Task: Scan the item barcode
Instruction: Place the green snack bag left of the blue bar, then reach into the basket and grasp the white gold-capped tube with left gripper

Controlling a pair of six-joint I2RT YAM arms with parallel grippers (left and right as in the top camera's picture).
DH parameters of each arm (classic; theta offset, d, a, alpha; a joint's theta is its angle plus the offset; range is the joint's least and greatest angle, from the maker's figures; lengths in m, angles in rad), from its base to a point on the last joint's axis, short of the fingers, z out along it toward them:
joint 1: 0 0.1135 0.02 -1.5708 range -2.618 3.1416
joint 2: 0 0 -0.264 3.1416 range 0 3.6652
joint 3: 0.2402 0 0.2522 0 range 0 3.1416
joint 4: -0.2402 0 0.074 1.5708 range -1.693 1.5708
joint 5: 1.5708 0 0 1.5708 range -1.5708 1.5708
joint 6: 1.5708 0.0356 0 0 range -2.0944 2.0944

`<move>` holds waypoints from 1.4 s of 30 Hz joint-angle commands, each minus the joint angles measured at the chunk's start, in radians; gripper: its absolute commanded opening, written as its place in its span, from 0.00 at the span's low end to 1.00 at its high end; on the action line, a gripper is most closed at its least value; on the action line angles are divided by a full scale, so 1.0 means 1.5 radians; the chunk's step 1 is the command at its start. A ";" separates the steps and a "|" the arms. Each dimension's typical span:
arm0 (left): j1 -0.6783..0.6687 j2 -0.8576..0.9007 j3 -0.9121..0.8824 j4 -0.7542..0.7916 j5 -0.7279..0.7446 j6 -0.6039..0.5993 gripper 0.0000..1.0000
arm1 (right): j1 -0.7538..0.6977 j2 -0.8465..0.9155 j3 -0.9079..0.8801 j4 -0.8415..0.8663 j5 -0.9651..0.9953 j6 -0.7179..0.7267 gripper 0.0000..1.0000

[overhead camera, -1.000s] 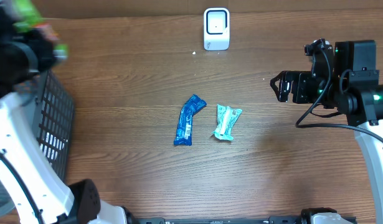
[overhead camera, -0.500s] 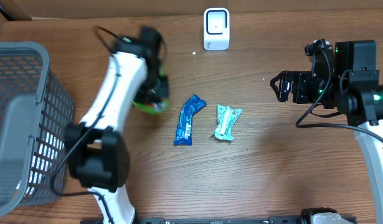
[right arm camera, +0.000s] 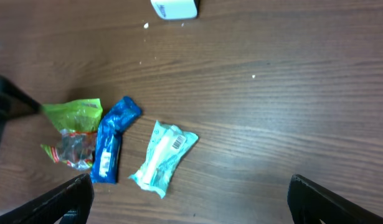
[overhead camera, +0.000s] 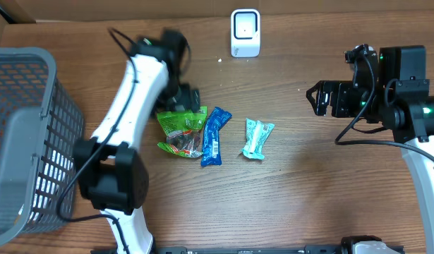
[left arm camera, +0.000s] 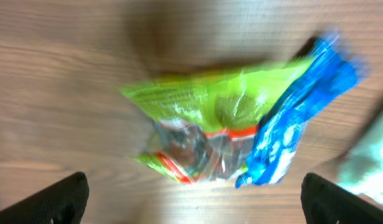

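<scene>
Green crinkly plastic snack bag (overhead camera: pixel 181 130), with a clear window and red print, lies flat on the brown wooden table (overhead camera: pixel 308 197), its right edge touching a blue foil wrapper (overhead camera: pixel 214 136). Just beside that, apart from it, lies a pale teal and white packet (overhead camera: pixel 257 137) with a small barcode facing up.

The left gripper (left arm camera: pixel 200 200) hangs directly over the green bag. Its fingers are spread wide at the edges of the blurred wrist view and grip nothing, so the bag looks set down, not carried. The right gripper (overhead camera: pixel 317 98) hovers off to the right, well apart from the packets, its jaws parted and empty, likely waiting its turn.

The packets sit grouped mid-table, within reach of both arms and in front of the white boxy barcode scanner (overhead camera: pixel 245 32), which stands at the far edge facing them. No packet is at the scanner yet. A grey slotted plastic basket (overhead camera: pixel 26 141) sits at the left, probably for holding items.

Count: three packets, one scanner, one basket, two arms.
</scene>
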 commanded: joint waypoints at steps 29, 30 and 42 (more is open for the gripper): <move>0.861 -0.312 -0.289 0.182 0.100 -0.027 1.00 | -0.002 -0.001 0.013 0.004 -0.004 0.000 1.00; 0.857 -0.312 -0.306 0.201 0.098 -0.027 1.00 | -0.002 -0.001 0.013 0.004 -0.004 0.000 1.00; 0.791 -0.307 -0.485 0.364 0.014 -0.046 0.96 | -0.002 0.000 0.013 0.004 -0.004 0.000 1.00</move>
